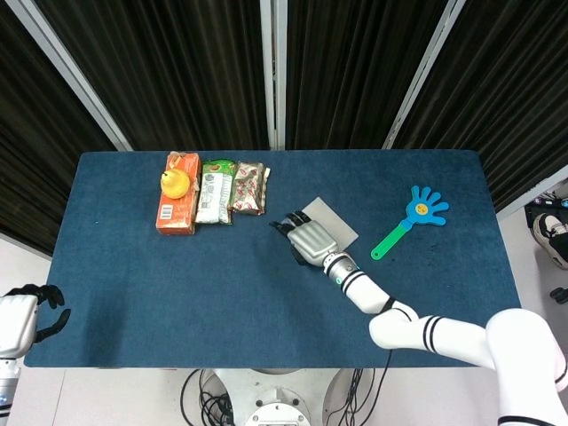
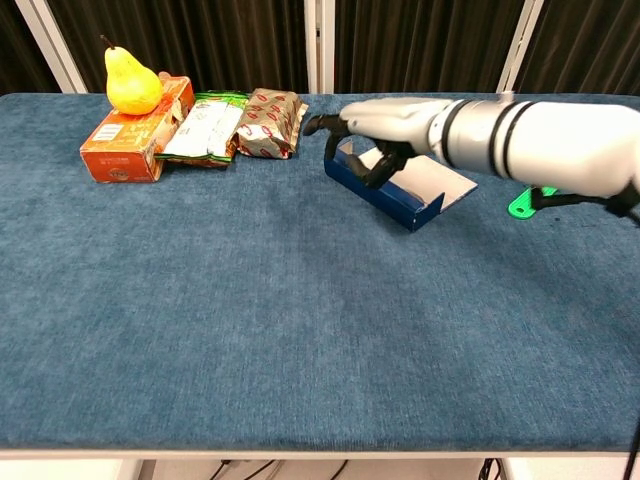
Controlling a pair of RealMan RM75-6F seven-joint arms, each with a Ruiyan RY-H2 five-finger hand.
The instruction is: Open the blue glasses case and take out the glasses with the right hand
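The blue glasses case (image 2: 388, 196) lies diagonally at mid-table with its lid (image 2: 436, 179) folded back, grey inside up. It also shows in the head view, where the lid (image 1: 330, 221) is the part that stands out. My right hand (image 2: 384, 124) hovers over the case's left end, fingers spread and curved down; one dark finger (image 2: 384, 166) dips into the case. From above, the right hand (image 1: 308, 239) covers the case's inside, so no glasses are visible. My left hand (image 1: 32, 307) hangs off the table's near left corner, holding nothing.
An orange carton (image 2: 128, 135) with a yellow pear (image 2: 130, 85) on it stands at the back left, beside two snack packs (image 2: 206, 127) (image 2: 270, 122). A blue hand-shaped clapper (image 1: 424, 207) with a green handle lies to the right.
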